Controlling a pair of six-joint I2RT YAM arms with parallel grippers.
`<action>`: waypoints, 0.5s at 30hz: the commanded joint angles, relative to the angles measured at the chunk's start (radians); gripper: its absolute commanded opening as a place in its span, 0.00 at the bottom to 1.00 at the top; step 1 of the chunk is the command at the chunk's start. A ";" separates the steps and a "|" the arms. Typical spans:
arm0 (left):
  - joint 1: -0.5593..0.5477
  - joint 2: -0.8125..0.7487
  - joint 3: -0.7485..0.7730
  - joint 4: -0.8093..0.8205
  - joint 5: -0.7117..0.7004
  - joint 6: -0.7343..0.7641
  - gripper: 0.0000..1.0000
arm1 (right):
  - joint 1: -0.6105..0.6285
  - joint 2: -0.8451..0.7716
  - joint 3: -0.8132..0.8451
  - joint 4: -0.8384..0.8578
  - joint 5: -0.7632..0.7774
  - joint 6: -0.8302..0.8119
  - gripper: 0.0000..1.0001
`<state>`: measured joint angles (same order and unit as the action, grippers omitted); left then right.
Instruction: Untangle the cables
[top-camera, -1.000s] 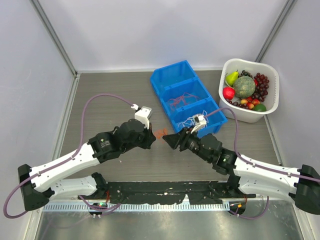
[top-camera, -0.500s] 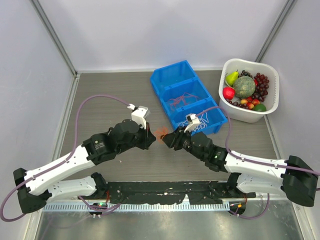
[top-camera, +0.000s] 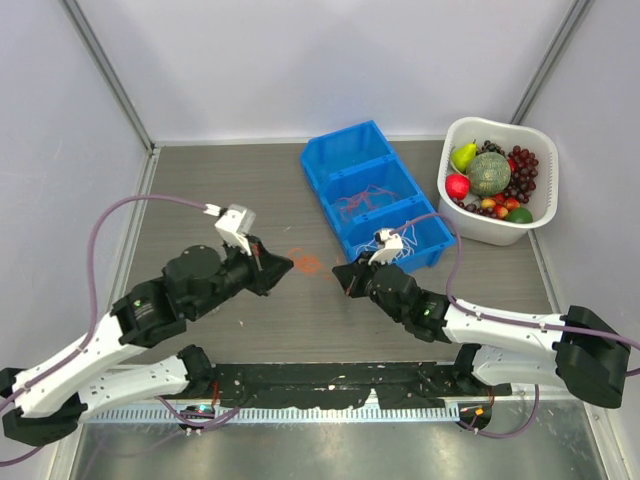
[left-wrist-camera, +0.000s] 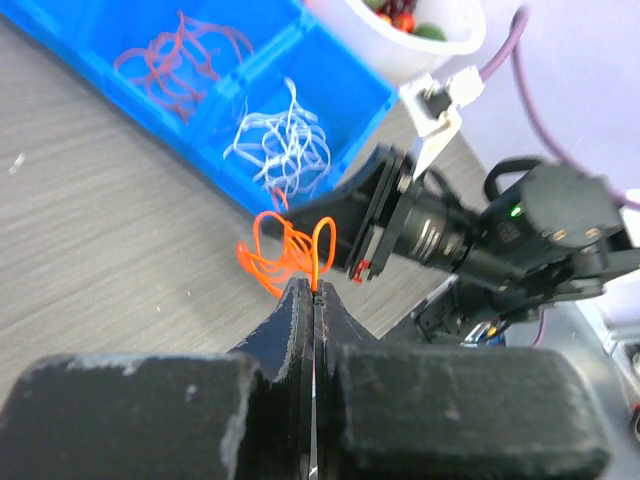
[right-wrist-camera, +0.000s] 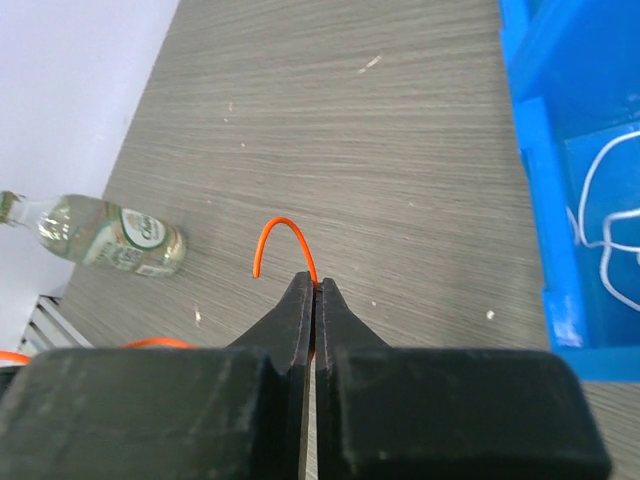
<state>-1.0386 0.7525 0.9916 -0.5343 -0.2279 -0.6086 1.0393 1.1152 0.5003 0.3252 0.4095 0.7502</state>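
Orange cable tangle (left-wrist-camera: 290, 245) is pinched from both sides: left pincer (left-wrist-camera: 313, 290) and right pincer (right-wrist-camera: 315, 285) are each pressed together on a strand. Drawing apart slowly should loosen it.

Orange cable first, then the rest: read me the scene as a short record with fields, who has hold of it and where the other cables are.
orange cable: tangled clump between the two tools
left tool: shut on the orange cable
right tool: shut on a loop of the orange cable
white cables: in the blue bin, compartment nearest the arms
red cables: middle compartment of the blue bin
also there: white basket of fruit, right of the bin
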 joint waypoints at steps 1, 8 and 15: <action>-0.001 -0.061 0.082 0.020 -0.111 0.059 0.00 | 0.004 -0.034 -0.043 0.008 0.040 -0.040 0.01; -0.003 -0.099 0.166 0.065 -0.116 0.141 0.00 | 0.004 -0.011 -0.042 0.011 0.029 -0.081 0.01; -0.001 -0.065 0.318 -0.070 -0.195 0.234 0.00 | 0.004 -0.070 0.023 -0.138 0.239 -0.149 0.01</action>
<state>-1.0409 0.6754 1.1904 -0.5888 -0.3336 -0.4522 1.0481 1.1007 0.4736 0.3401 0.4488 0.6865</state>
